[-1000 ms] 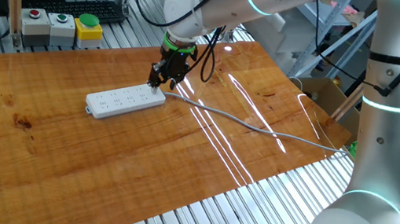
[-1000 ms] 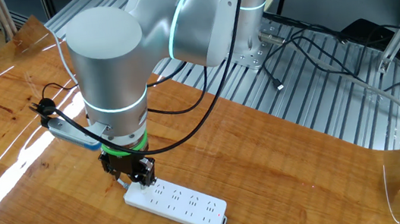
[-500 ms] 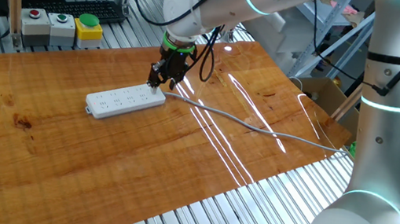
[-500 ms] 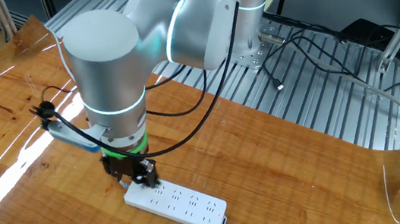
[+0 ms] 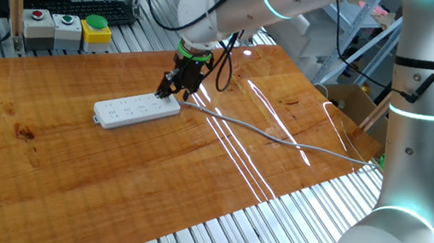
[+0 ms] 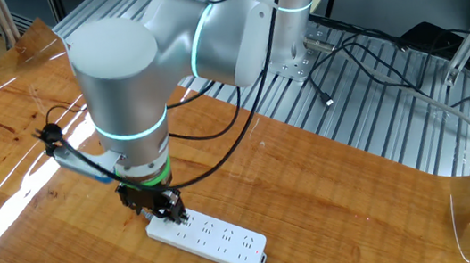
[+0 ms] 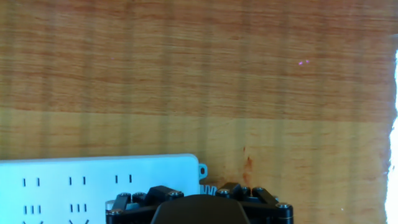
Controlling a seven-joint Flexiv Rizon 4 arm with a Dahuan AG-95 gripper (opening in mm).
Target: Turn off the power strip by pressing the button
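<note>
White power strip (image 5: 137, 110) lies mid-counter (image 5: 191, 178), grey cord (image 5: 275, 136) trailing to the right edge. End effector (image 5: 171, 91) sits over its cord end; finger state unclear. Every view shows outlet slots.

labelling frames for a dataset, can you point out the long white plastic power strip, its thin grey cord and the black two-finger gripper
long white plastic power strip (image 5: 128, 110): one fixed view, middle of its top face.
thin grey cord (image 5: 271, 135): one fixed view, mid-run across the wooden table.
black two-finger gripper (image 5: 164, 93): one fixed view, fingertips over the strip's cord end.

Glossy, streak-reflecting brown wood-grain tabletop (image 5: 106, 174) under a smooth white plastic power strip (image 5: 136, 110) with matt grey cord (image 5: 283, 139), beside ribbed bare-metal bench slats (image 6: 378, 123).
</note>
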